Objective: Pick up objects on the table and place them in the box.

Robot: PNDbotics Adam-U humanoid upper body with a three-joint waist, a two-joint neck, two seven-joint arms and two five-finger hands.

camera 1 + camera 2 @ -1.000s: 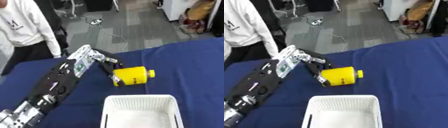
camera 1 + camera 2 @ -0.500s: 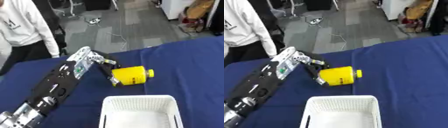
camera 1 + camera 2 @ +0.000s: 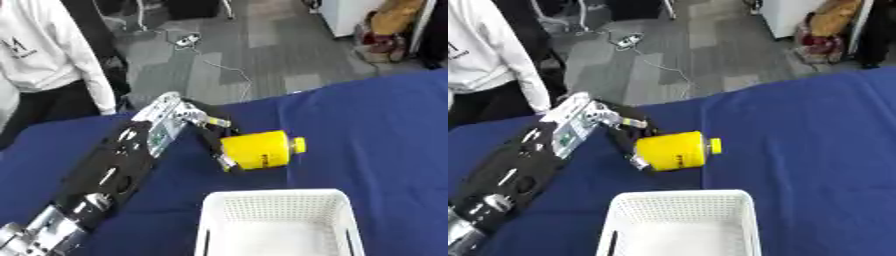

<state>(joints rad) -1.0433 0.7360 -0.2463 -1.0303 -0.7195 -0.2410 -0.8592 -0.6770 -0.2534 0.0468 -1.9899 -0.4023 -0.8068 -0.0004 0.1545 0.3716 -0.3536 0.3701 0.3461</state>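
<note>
Grey floor with a trailing cable lies beyond the far edge of the table [image 3: 376, 125], which is covered in dark blue cloth. At the far left a person in a white top sits by the table edge, touching nothing on it.

From the lower left the robot's left arm [image 3: 114, 175] reaches diagonally across the cloth. Its left hand [image 3: 213, 134] is at the flat end of a yellow bottle [image 3: 255, 149], which lies on its side with its small cap pointing right. The fingers appear to curl around that end, one above and one below it, so I judge the hand to have hold of the bottle, though the far side of the grip is hidden. Whether the bottle is resting on the cloth or lifted just clear of it I cannot tell.

Just nearer the camera, and slightly right of the bottle, sits the white basket [image 3: 278, 200] that serves as the box. What shows of its inside is bare. The right hand shows in neither view.

As for progress, nothing has gone into the basket, and the bottle is the only loose object in sight. What is left is to lift it, carry it over the far rim and let it go inside.
</note>
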